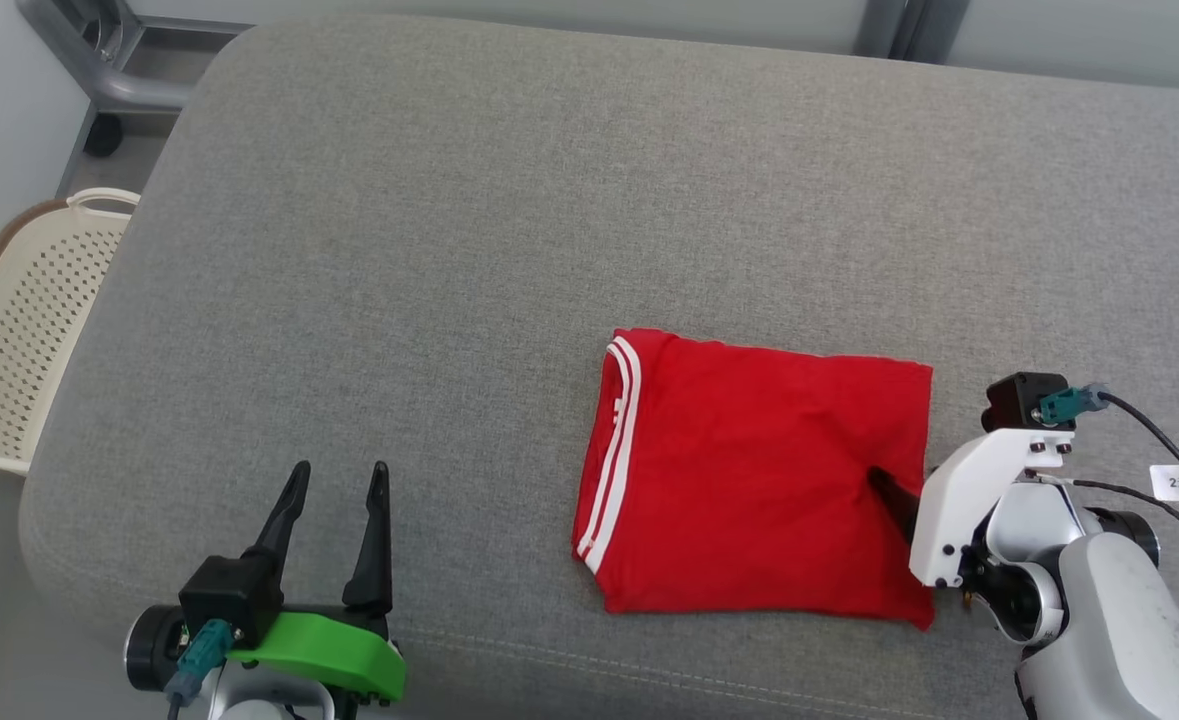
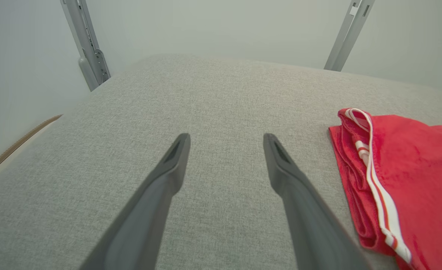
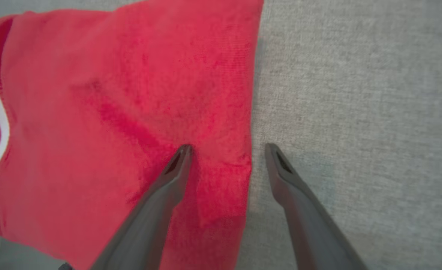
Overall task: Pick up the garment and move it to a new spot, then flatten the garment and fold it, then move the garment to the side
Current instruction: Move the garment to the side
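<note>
Folded red garment [image 1: 759, 480], likely soft and light. Right gripper [image 3: 228, 150], unclenched, straddles its right edge, probably the best pinch point. Left gripper [image 1: 340, 470] is also spread and empty.

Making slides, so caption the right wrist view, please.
Open right gripper straddles an edge of the folded red white-striped garment, one finger over cloth, one over grey fabric cushion.
</note>
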Robot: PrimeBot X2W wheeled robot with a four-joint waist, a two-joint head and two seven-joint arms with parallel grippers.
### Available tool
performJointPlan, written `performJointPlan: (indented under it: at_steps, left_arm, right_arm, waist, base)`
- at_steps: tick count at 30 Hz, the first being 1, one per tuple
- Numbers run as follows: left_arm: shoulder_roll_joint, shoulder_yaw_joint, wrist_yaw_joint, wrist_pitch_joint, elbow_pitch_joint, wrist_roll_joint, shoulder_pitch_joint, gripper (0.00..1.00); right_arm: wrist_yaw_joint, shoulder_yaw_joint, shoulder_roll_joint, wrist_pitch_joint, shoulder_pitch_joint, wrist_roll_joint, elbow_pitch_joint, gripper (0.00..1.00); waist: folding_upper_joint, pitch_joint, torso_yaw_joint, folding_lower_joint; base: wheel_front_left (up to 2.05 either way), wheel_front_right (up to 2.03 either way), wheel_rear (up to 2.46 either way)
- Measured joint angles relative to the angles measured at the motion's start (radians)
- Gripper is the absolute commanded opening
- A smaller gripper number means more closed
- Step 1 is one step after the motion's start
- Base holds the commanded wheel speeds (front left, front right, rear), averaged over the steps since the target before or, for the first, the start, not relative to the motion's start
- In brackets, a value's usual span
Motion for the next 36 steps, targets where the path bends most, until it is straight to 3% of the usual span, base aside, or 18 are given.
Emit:
performJointPlan:
  at_steps: [2, 3, 4, 5, 6, 7, 14, 20, 32, 36]
  left_arm:
    - [0.000, -0.002, -0.001, 0.000, 0.001, 0.005, -0.003, 1.00]
    - [0.000, -0.003, -0.001, 0.000, 0.002, 0.007, -0.005, 1.00]
    - [0.000, -0.003, -0.001, 0.000, 0.004, 0.007, -0.007, 1.00]
    - [0.000, -0.003, -0.001, 0.000, 0.006, 0.007, -0.007, 1.00]
    - [0.000, -0.004, -0.002, 0.000, 0.008, 0.007, -0.007, 1.00]
    - [0.000, -0.004, -0.002, 0.000, 0.008, 0.007, -0.007, 1.00]
    - [0.000, 0.007, -0.002, 0.000, 0.013, 0.007, -0.007, 1.00]
    - [-0.001, 0.010, -0.001, 0.000, -0.002, 0.007, -0.004, 1.00]
    - [-0.004, -0.014, -0.005, 0.000, -0.018, 0.007, -0.009, 1.00]
    - [-0.004, -0.011, -0.005, 0.000, -0.034, 0.008, -0.026, 1.00]
  right_arm:
    - [0.000, 0.005, -0.002, -0.004, -0.012, 0.004, 0.022, 1.00]
    - [0.000, 0.007, -0.002, -0.004, -0.016, 0.008, 0.032, 0.87]
    - [0.000, 0.011, -0.004, -0.007, -0.019, 0.014, 0.041, 0.68]
    - [0.000, 0.013, -0.007, -0.009, -0.022, 0.021, 0.050, 0.31]
    - [0.000, 0.016, -0.009, -0.012, -0.026, 0.023, 0.058, 0.03]
    - [0.000, 0.016, -0.009, -0.012, -0.026, 0.023, 0.058, 0.00]
    - [0.001, 0.019, -0.001, -0.091, -0.044, 0.009, 0.107, 0.00]
    - [0.001, 0.026, 0.004, -0.155, -0.120, -0.071, 0.150, 0.00]
    - [0.001, -0.007, -0.002, -0.116, -0.347, -0.239, 0.208, 0.00]
    - [0.001, -0.007, -0.039, -0.108, -0.421, -0.256, 0.228, 0.00]
  waist:
    - [0.0000, 0.009, 0.004, 0.0000]
    - [0.0000, 0.011, 0.006, 0.0000]
    - [0.0000, 0.013, 0.009, 0.0000]
    - [0.0000, 0.014, 0.011, 0.0000]
    - [0.0000, 0.015, 0.013, 0.0000]
    - [0.0000, 0.015, 0.013, 0.0000]
    - [0.0000, 0.003, 0.008, 0.0000]
    - [0.0000, -0.002, -0.032, 0.0000]
    - [0.0000, 0.006, -0.150, 0.0000]
    - [0.0000, 0.025, -0.182, 0.0000]
  base:
    - [0.00, 0.00, 0.00]
    - [0.00, 0.00, 0.00]
    - [0.00, 0.00, 0.00]
    - [0.00, 0.00, 0.00]
    - [0.00, 0.00, 0.00]
    - [0.00, 0.00, 0.00]
    - [0.00, 0.00, 0.00]
    - [0.00, 0.00, 0.00]
    - [0.00, 0.00, 0.00]
    - [0.00, 0.00, 0.00]
